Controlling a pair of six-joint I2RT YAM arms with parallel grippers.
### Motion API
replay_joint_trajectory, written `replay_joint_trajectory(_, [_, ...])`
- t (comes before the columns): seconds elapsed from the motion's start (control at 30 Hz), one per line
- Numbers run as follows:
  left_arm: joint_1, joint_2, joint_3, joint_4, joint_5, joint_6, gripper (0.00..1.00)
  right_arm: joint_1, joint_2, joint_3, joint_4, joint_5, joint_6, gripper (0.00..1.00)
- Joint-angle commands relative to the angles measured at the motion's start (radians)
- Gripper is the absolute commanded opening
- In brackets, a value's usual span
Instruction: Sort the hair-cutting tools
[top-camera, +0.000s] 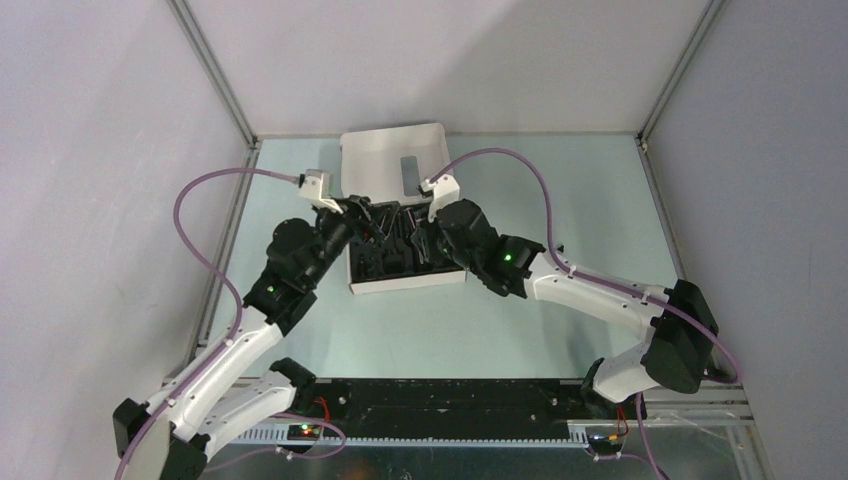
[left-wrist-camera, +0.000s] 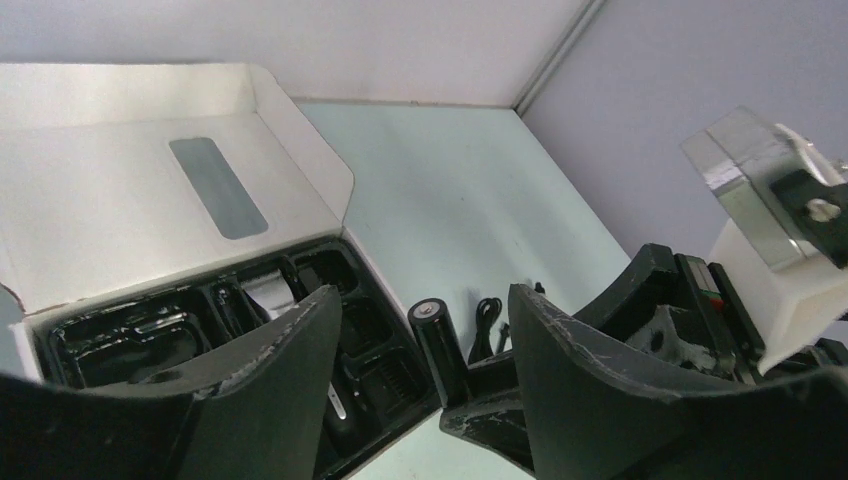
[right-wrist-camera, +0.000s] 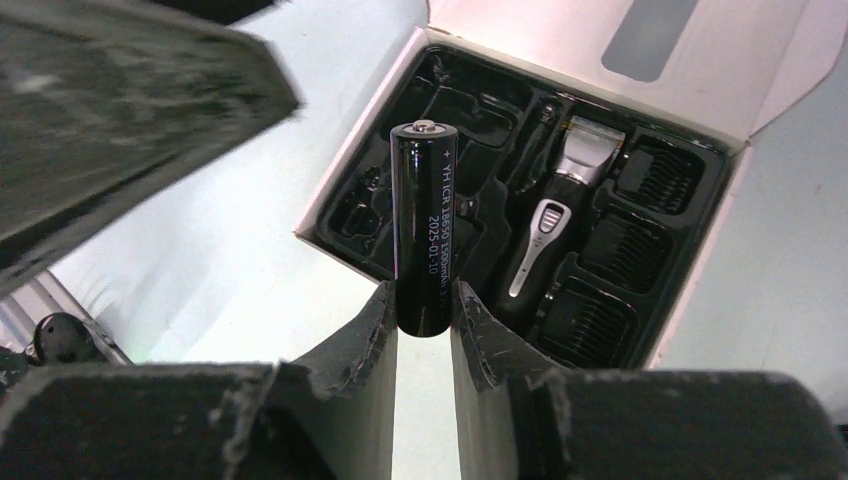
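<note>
The 18650 battery (right-wrist-camera: 424, 220) is pinched at its base by the right hand (right-wrist-camera: 422, 295). It could be knocked loose by the open, empty left hand (left-wrist-camera: 425, 295).

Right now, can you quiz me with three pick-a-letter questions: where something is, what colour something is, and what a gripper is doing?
1. The right gripper is: A open and empty; B shut on the battery; C shut on the clipper.
2. The battery is: A white; B black; C red.
3. The clipper lies: A in the black tray; B on the battery; C in the right gripper.
Answers: 1 B, the battery stands pinched in it; 2 B, its casing is black with pale print; 3 A, it rests in a tray slot.
</note>
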Motion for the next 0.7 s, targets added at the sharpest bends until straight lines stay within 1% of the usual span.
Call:
replay_joint_trajectory(0.0, [-0.012,0.036,0.073,-0.033,0.041,-0.052,0.66,0.019,-0.048,0.005,0.097,-0.007,-0.033,0.00])
replay_joint_trajectory(0.1, [-0.012,0.069,0.085,-0.055,0.055,-0.088,0.58,0.024,-0.053,-0.005,0.110,-0.004,-0.040,0.00])
replay_joint_trajectory(0.17, [-0.011,0.083,0.094,-0.072,0.054,-0.105,0.54,0.027,-0.055,-0.009,0.126,-0.005,-0.041,0.00])
replay_joint_trajectory(0.33, [-0.011,0.122,0.119,-0.128,0.034,-0.129,0.49,0.028,-0.058,-0.012,0.150,-0.004,-0.039,0.00])
replay_joint_trajectory(0.47, [-0.012,0.144,0.130,-0.138,0.059,-0.143,0.40,0.030,-0.061,-0.021,0.164,-0.001,-0.041,0.00])
replay_joint_trajectory(0.57, [-0.012,0.151,0.129,-0.131,0.078,-0.148,0.36,0.030,-0.064,-0.028,0.170,0.002,-0.043,0.00])
replay_joint_trajectory(0.63, [-0.012,0.154,0.127,-0.123,0.092,-0.152,0.29,0.029,-0.062,-0.029,0.169,0.004,-0.043,0.00])
replay_joint_trajectory(0.67, [-0.012,0.156,0.127,-0.118,0.097,-0.156,0.23,0.030,-0.059,-0.029,0.170,0.006,-0.044,0.00])
